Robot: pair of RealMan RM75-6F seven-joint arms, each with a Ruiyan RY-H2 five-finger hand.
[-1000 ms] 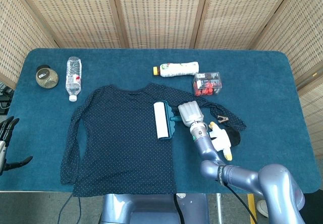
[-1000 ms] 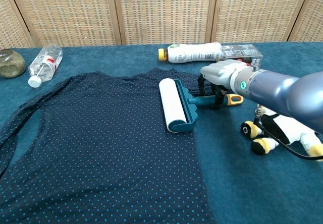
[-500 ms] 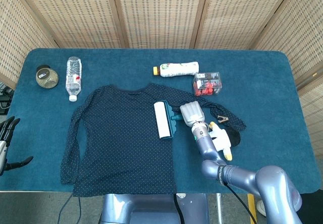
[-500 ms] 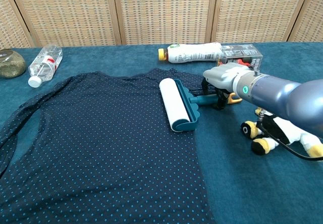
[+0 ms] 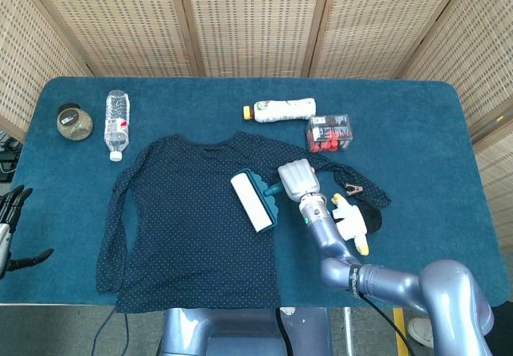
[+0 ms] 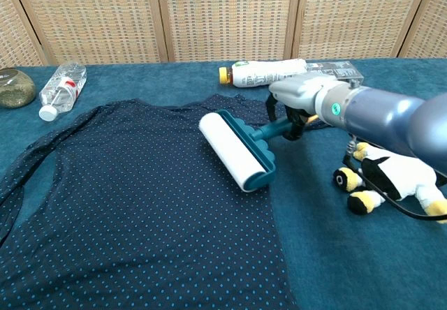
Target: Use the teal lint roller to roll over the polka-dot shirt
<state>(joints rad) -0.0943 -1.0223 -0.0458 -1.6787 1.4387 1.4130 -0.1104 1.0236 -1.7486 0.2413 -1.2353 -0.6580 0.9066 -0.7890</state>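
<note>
Idling off the table's left edge, left hand point(image 5: 11, 228) has fingers spread, holding nothing. Polka-dot shirt point(image 5: 188, 220) lies flat; teal lint roller point(image 6: 234, 149) is held angled just above it, handle apparently gripped by right hand point(image 6: 297, 100).

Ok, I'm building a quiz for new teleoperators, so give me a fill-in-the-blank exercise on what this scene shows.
1. The right hand grips the handle of the teal ____.
2. The white roll of the lint roller hovers over the polka-dot ____.
3. The clear water bottle lies beside a round ____ at the far left of the table.
4. The plush toy lies on the blue cloth beside the robot's ____ arm.

Missing words: lint roller; shirt; jar; right
</note>
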